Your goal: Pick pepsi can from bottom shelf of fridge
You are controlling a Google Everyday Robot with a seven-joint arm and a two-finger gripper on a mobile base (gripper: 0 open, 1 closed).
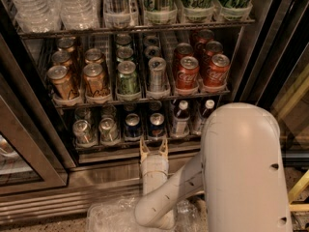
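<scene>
Pepsi can (156, 123): dark blue, silver top, upright in a clear lane tray at the front of the bottom shelf (111, 147) of the fridge (111, 174). Twin can (132, 124) just left. Gripper (154, 149) just below the shelf front, fingers spread.

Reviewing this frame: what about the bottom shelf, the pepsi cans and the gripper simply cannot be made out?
Camera view only.
1. Pepsi cans: labels too dark, shaded by the rack above.
2. Bottom shelf: right end hidden behind the white arm.
3. Gripper, open just below the shelf front: whether it touches the shelf cannot be told.
4. Water bottles: tops cut off by the upper edge.
</scene>
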